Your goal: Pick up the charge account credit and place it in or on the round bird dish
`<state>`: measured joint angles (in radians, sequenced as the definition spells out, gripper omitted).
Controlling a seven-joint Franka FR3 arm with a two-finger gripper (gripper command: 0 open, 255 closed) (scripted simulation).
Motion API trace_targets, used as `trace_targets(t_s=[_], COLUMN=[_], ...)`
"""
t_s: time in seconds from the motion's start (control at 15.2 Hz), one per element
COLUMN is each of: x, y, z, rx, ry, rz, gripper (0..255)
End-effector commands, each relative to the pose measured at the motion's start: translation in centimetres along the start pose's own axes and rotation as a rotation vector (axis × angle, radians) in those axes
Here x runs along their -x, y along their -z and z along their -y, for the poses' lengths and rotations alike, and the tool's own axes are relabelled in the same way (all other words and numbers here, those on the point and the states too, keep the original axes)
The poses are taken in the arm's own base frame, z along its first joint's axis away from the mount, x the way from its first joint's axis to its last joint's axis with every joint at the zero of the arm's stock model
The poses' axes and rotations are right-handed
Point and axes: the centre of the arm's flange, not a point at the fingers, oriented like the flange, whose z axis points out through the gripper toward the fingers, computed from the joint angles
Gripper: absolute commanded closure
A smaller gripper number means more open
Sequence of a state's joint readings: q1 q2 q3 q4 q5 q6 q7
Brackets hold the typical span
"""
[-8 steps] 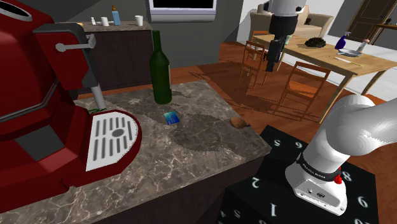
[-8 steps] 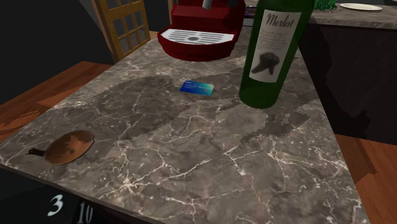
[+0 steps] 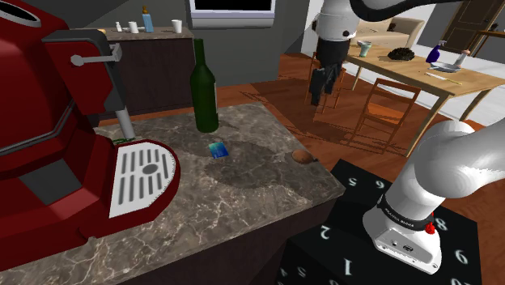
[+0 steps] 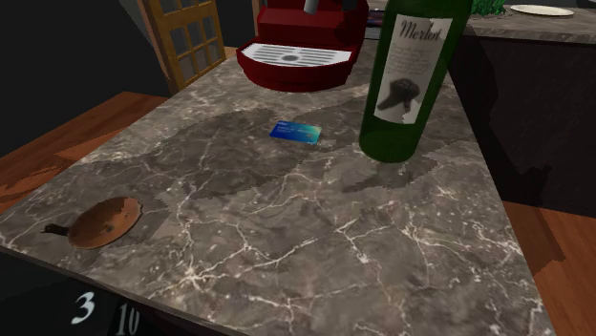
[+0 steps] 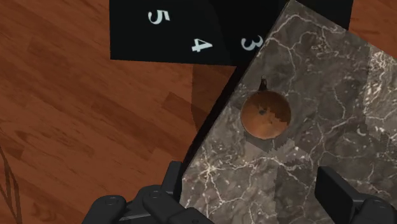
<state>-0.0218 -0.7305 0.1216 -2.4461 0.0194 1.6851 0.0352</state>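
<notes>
A small blue card (image 3: 217,150) lies flat on the marble counter (image 3: 243,194), between the green bottle and the counter's middle; it is also visible as the blue card (image 4: 294,132) in the second exterior view. The round brown dish (image 3: 303,155) with a short handle sits near the counter's edge closest to the stand, seen again as the dish (image 4: 105,221) and the dish (image 5: 265,114). My black gripper (image 3: 321,91) hangs high above that edge, open and empty. In the wrist view the gripper (image 5: 254,197) looks down with its fingers (image 5: 337,194) well apart, the dish ahead of them.
A tall green wine bottle (image 3: 204,89) labelled Merlot (image 4: 406,76) stands just behind the card. A red coffee machine (image 3: 57,121) with a white drip grille fills the counter's far end. The black numbered stand (image 5: 165,28) and wooden floor lie below the counter's edge.
The arm has swung towards the shoulder view's left and now hangs closer to the counter's edge. Its shadow on the marble has shifted. Card, dish and bottle have not moved.
</notes>
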Motion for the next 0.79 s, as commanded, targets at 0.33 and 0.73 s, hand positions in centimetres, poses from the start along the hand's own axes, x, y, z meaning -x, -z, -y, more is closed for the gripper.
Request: trace_targets(t_s=[0.33, 0.73], x=[-5.3, -10.6], y=[-3.8, -7.0], z=[6.2, 10.6], rx=[-0.002, -0.003], ry=[-0.128, -0.235], rz=[-0.038, -0.07], gripper=[0, 0])
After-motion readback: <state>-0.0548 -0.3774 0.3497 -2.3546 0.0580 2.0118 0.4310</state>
